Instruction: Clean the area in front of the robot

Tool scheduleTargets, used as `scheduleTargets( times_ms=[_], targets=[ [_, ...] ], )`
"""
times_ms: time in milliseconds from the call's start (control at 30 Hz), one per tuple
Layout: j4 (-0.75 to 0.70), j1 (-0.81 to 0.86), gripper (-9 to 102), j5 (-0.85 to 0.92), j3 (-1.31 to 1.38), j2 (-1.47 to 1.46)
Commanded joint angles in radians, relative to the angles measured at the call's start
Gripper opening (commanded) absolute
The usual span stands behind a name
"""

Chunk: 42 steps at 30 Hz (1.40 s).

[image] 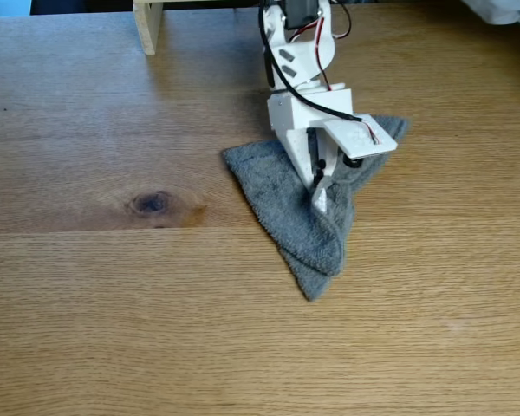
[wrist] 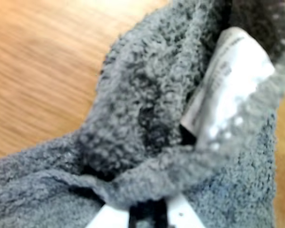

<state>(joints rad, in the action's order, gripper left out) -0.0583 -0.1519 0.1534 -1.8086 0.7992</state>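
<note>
In the wrist view, a grey terry cloth (wrist: 147, 123) bunches up close to the lens, blurred. A white care label (wrist: 228, 90) lies among its folds at the right. Light oak desk (wrist: 42, 71) shows at the left. White tool (wrist: 149, 214) tips touch the cloth's bottom edge.

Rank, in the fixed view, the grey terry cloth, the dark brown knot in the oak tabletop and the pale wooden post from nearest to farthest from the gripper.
1. Grey terry cloth: directly under the gripper, pinched at its tip.
2. Dark brown knot: on the tabletop, left of the gripper.
3. Pale wooden post: top edge, far upper left.
</note>
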Motion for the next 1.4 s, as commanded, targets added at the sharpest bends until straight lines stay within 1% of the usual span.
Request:
scheduleTargets(
  times_ms=[0,233,300,400,500,600,667,800,900,967,1067,1167,1367],
  targets=[
    [0.06,0.15,0,0.026,0.144,-0.054],
    [-0.089,0.333,0,0.06,0.43,-0.14],
    [-0.156,0.368,0,0.061,0.514,-0.156],
    [-0.299,0.411,0,0.06,0.606,-0.149],
    [-0.548,0.423,0,0.046,0.65,-0.101],
    [-0.79,0.383,0,0.061,0.629,-0.009],
    [-0.913,0.336,0,0.063,0.6,0.081],
    [-1.071,0.202,0,0.08,0.518,0.305],
    [-1.147,0.094,0,0.052,0.453,0.44],
    [-1.16,0.026,0,-0.002,0.4,0.486],
    [-1.106,-0.025,0,-0.081,0.314,0.462],
    [-0.965,-0.014,0,-0.118,0.23,0.357],
    [-0.618,0.066,0,-0.101,0.118,0.155]
  ],
)
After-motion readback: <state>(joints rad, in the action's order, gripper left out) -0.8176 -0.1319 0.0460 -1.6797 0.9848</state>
